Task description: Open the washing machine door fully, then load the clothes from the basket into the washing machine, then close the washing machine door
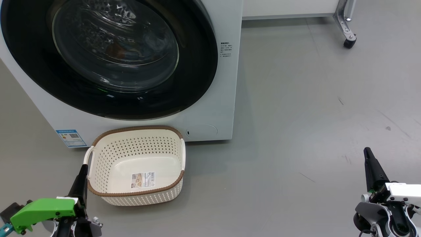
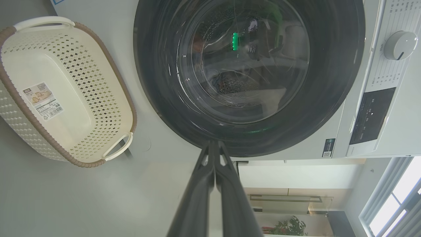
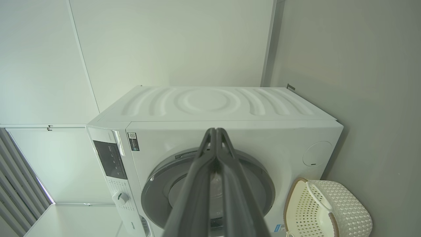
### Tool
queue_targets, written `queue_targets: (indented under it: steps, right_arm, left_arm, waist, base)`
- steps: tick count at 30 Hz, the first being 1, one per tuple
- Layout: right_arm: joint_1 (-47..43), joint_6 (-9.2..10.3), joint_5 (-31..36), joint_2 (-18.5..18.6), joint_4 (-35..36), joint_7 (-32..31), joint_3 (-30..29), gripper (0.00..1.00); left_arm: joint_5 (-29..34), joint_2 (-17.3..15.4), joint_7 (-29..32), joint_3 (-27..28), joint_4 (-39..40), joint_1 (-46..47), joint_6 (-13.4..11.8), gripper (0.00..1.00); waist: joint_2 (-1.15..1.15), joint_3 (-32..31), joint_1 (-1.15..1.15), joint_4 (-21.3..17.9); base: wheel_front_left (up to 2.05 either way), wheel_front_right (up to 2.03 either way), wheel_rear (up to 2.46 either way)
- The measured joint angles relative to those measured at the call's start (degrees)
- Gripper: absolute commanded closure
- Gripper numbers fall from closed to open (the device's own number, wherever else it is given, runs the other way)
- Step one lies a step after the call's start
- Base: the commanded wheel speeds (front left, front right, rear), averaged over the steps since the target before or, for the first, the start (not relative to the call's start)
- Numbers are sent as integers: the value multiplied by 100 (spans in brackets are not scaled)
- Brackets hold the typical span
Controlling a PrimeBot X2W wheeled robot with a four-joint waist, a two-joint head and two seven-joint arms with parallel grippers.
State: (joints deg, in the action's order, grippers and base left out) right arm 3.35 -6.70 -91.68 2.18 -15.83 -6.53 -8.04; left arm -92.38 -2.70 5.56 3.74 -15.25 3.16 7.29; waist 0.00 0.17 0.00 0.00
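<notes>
door [image 1: 197, 82]: rim is gleaming glossy black; glass bowl is showing clear with grey reflections.
machine [image 1: 227, 108]: body is showing plain white; panel [image 2: 371, 115] is showing black.
label [image 1: 70, 138]: is showing blue.
clothes [image 1: 115, 50]: are glimmering dimly orange-brown and pale blue behind the glass.
basket [image 1: 138, 130]: walls are showing cream-white, patterned with rows of small diamond holes; rim is running brown and woven.
sticker [image 1: 143, 180]: is showing white with black bars.
floor [image 1: 296, 115]: is showing flat grey with dark scuffs.
left gripper [image 1: 84, 167]: fingers are showing black, housing bright green.
right gripper [image 1: 367, 150]: fingers are showing black, mount white and grey.
</notes>
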Motion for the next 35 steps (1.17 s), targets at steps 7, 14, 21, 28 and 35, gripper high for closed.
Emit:
queue_targets:
  steps: [7, 14, 21, 28, 35]
  right_arm:
    - [0, 0, 0, 0, 0, 0, 0, 100]
    - [0, 0, 0, 0, 0, 0, 1, 100]
    - [0, 0, 0, 0, 0, 0, 1, 100]
    - [0, 0, 0, 0, 0, 0, 2, 100]
    - [0, 0, 0, 0, 1, 0, 2, 100]
  left_arm:
    - [0, 1, 0, 1, -1, 3, 0, 100]
    - [0, 1, 1, 2, -1, 4, 0, 100]
    - [0, 1, 1, 3, -1, 5, 0, 100]
    - [0, 2, 1, 5, -1, 5, 0, 100]
    - [0, 2, 1, 7, -1, 6, 0, 100]
  waist:
    - [0, 0, 0, 0]
    - [0, 0, 0, 0]
    - [0, 0, 0, 0]
    - [0, 0, 0, 0]
    - [0, 0, 0, 0]
  base:
    - [0, 0, 0]
    - [0, 0, 0]
    - [0, 0, 0]
    - [0, 0, 0]
    - [0, 0, 0]
